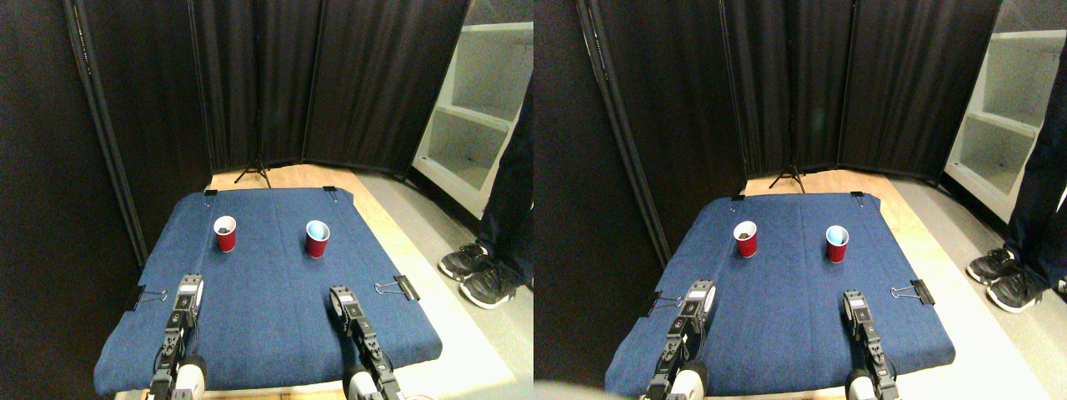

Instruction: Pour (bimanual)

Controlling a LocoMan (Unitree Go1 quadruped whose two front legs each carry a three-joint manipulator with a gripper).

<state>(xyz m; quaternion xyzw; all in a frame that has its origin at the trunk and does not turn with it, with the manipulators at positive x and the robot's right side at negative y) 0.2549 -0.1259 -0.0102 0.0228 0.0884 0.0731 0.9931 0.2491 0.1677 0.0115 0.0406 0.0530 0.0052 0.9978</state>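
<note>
Two red cups stand upright on the blue cloth-covered table (267, 333). The left cup (225, 233) has a white inside with something small and dark in it. The right cup (317, 239) has a pale blue inside. My left gripper (188, 289) hovers over the cloth, well short of the left cup. On the other side, my right gripper (340, 297) sits a short way in front of the right cup. Neither gripper touches a cup.
Binder clips (398, 287) pin the cloth at its edges. Black curtain panels close off the back and left. A white shelf unit (475, 108) stands at the right, and a person's legs and dark shoes (471, 271) are beside the table's right edge.
</note>
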